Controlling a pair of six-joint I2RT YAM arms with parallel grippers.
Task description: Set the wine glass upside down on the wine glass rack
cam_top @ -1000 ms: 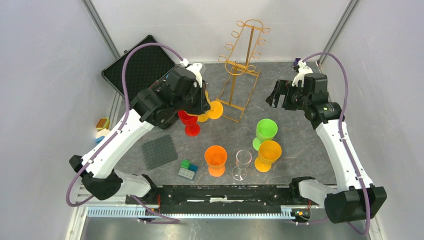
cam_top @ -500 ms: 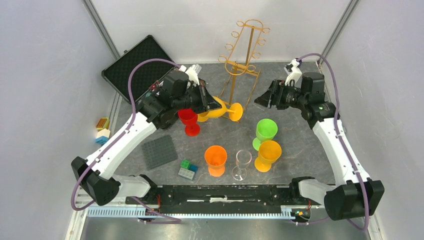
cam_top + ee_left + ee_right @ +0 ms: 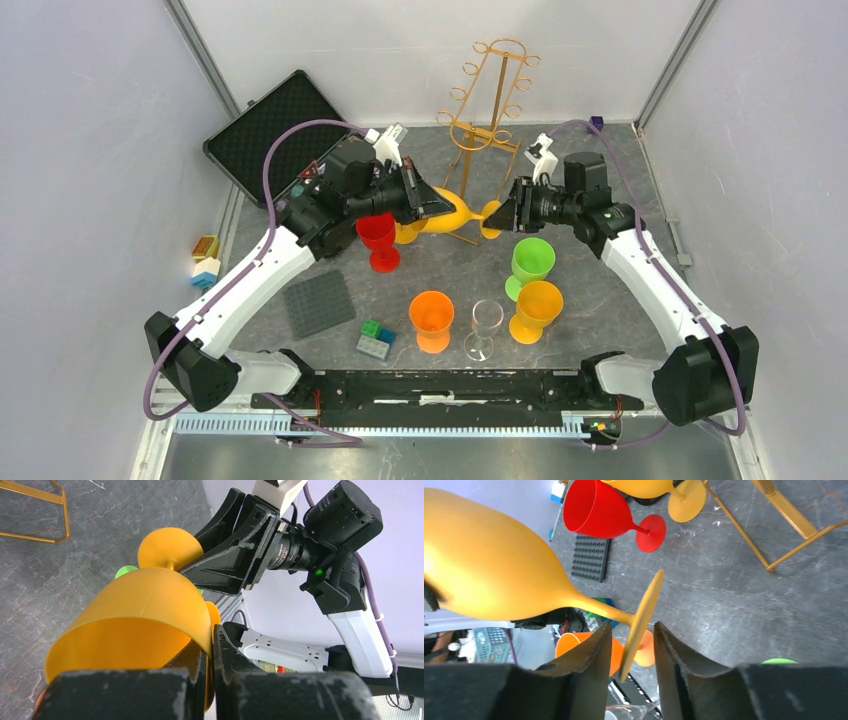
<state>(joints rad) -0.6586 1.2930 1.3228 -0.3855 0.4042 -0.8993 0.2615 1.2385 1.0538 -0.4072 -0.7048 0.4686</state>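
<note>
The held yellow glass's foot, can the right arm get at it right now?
Probably yes. The right end effector has its open jaws either side of the foot of the yellow glass, which the left end effector holds out sideways; nothing sits between.

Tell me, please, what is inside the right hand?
The foot of the yellow glass stands edge-on between the right hand's fingers. Whether they touch it is covered by the fingers themselves.

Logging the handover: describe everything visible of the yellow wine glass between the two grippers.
The yellow wine glass looks like opaque matte plastic, with a wide bowl, a thin stem and a round foot. It lies roughly horizontal above the table. The left gripper pinches its bowl rim. The open fingers of the right gripper straddle the foot, contact unclear.
</note>
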